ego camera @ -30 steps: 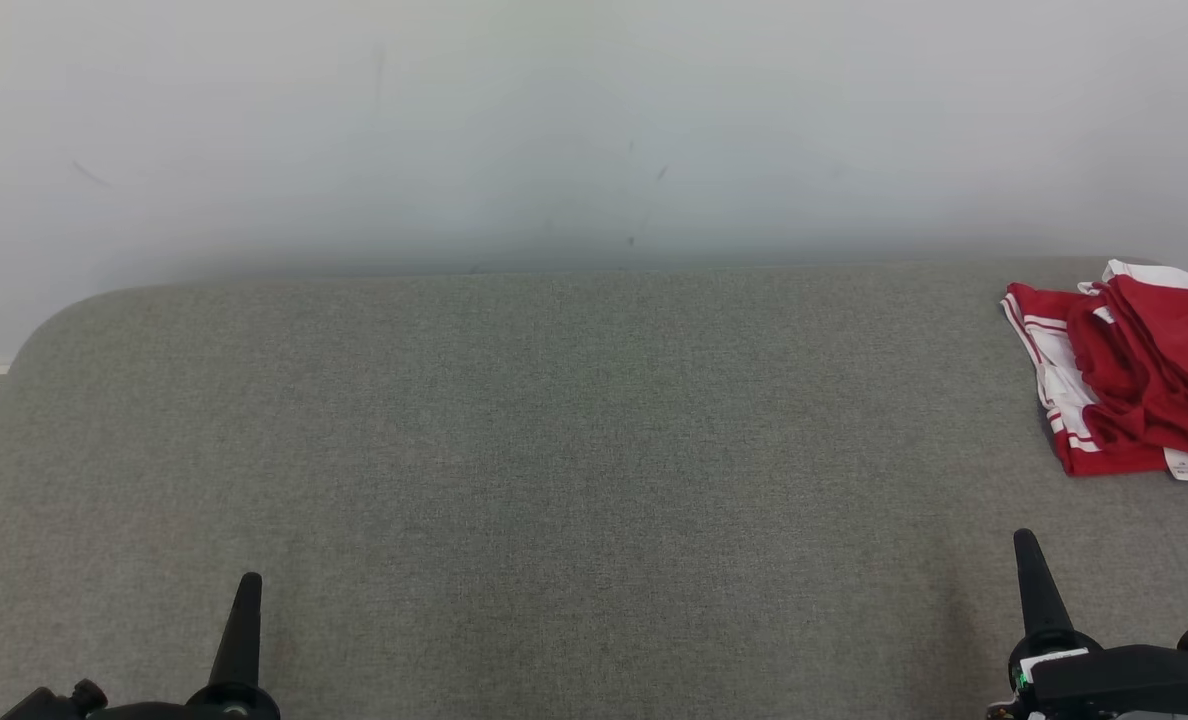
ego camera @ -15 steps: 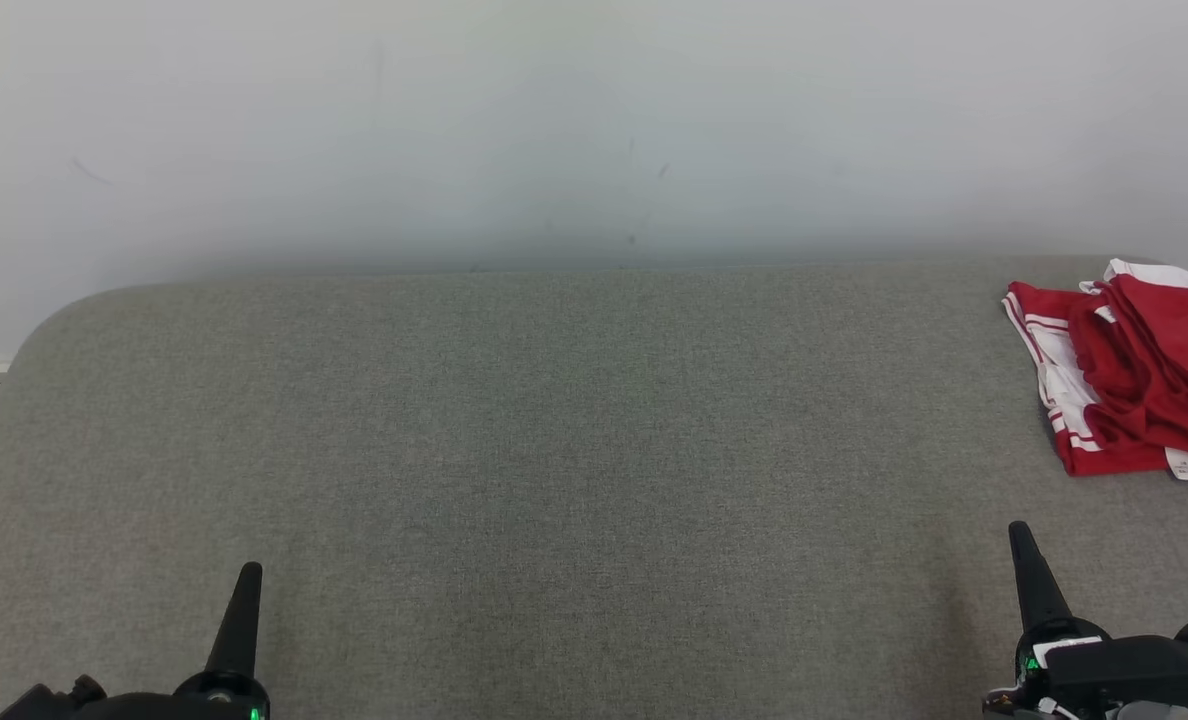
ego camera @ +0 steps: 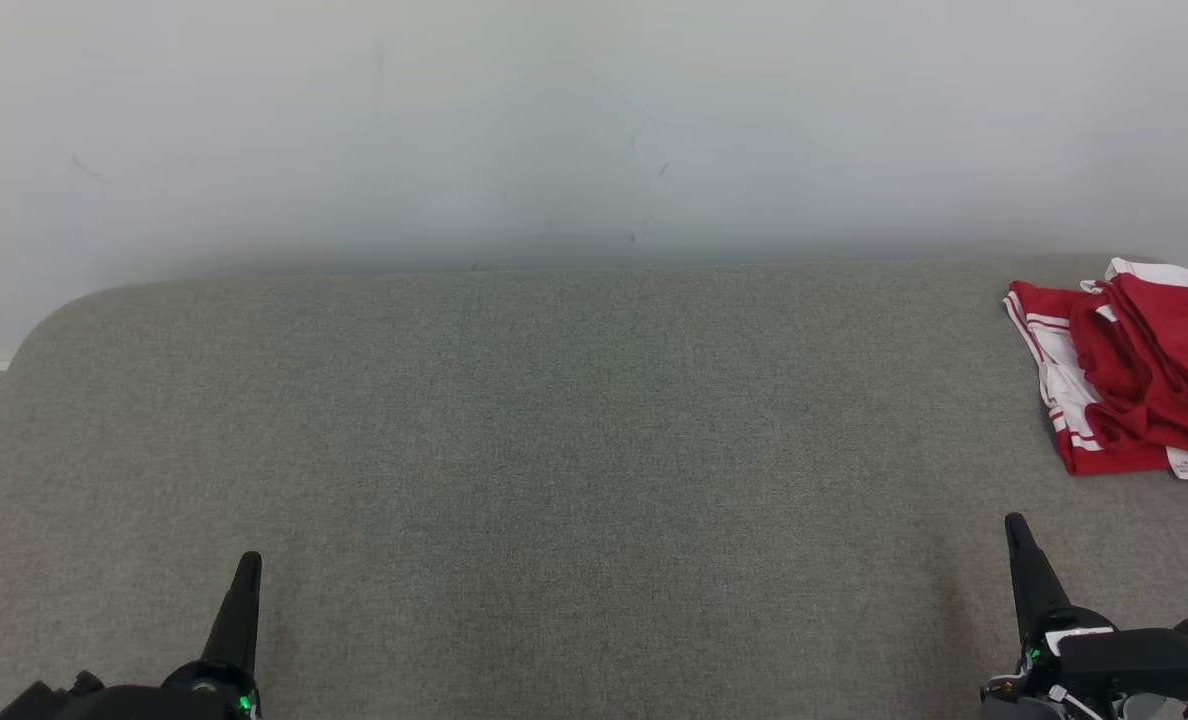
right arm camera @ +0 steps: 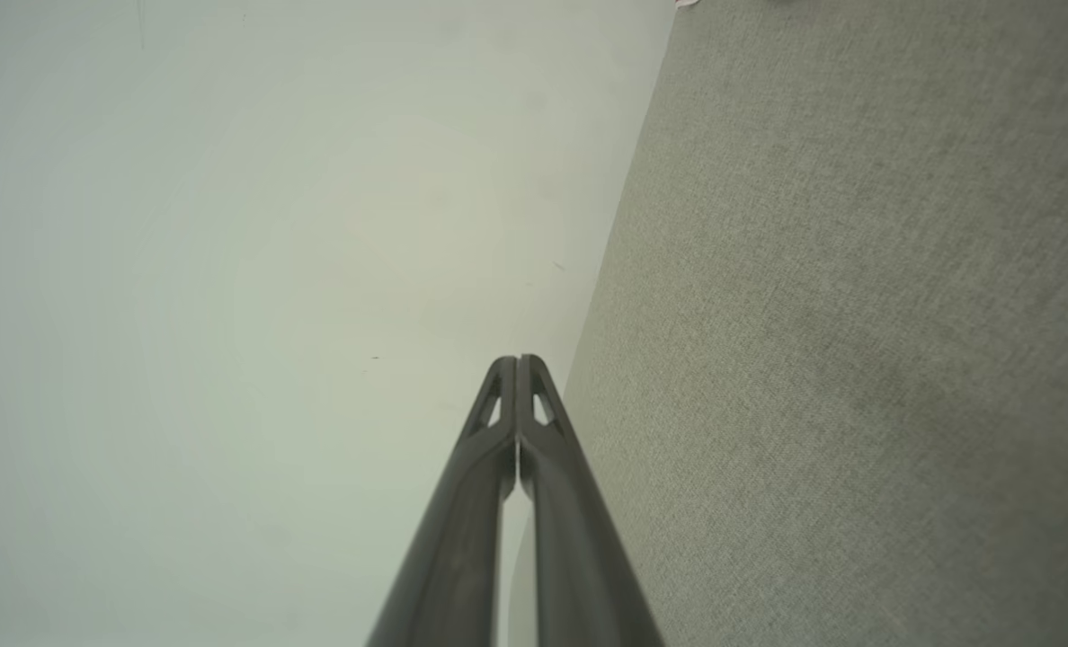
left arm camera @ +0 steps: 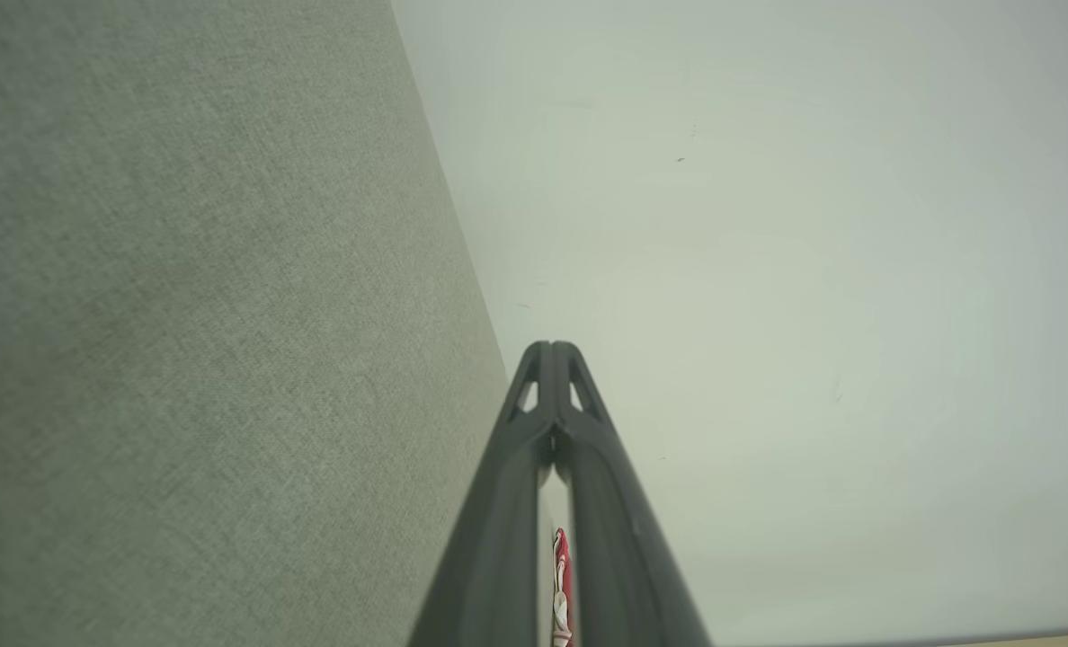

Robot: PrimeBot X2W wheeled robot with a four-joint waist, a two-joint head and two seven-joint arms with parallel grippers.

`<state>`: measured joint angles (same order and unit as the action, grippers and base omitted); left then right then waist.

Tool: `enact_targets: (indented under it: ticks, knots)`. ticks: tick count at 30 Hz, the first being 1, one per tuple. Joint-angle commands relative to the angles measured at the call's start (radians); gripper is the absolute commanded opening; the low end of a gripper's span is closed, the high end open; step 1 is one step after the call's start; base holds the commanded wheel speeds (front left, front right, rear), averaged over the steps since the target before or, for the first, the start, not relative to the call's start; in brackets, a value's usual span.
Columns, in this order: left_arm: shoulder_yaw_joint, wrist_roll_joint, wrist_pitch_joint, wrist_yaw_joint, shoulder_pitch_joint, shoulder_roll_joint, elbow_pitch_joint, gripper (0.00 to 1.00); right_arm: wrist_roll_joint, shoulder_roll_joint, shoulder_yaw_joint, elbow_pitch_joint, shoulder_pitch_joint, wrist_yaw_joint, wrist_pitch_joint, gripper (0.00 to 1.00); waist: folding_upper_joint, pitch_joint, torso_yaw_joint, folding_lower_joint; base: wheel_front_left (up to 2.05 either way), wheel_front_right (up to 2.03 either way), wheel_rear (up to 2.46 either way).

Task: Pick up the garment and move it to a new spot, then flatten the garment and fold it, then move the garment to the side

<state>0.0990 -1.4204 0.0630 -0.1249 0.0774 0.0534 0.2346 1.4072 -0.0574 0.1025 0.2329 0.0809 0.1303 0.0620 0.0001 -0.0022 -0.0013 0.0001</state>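
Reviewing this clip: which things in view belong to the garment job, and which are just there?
Job:
- red and white garment, bunched at the surface's far right
- left claw, shut, holding nothing
- right claw, shut, holding nothing, nearer the garment

Just there:
- grey fabric surface
- white wall

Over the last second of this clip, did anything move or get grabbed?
Both shut grippers crept a little up the head view, away from the robot: the left gripper and the right gripper, the right also drifting slightly left. Nothing was taken or released. The red and white garment stayed crumpled at the far right of the grey cushion.
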Motion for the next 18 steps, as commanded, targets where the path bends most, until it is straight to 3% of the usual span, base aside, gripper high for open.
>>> enact_targets:
  ticks: [1, 18]
  knots:
    - [0.005, -0.026, 0.008, -0.007, 0.019, 0.000, 0.000, 0.00, 0.028, 0.002, 0.003, -0.002, 0.012, 0.001, 0.009, 0.00, -0.0001, 0.000, 0.000, 0.0000, 0.00, 0.00, 0.00]
    - [0.014, -0.136, 0.039, -0.007, 0.034, -0.003, 0.010, 0.00, 0.148, 0.006, 0.010, 0.010, 0.027, 0.001, 0.038, 0.00, -0.0001, 0.003, 0.001, -0.0001, 0.00, 0.00, 0.00]
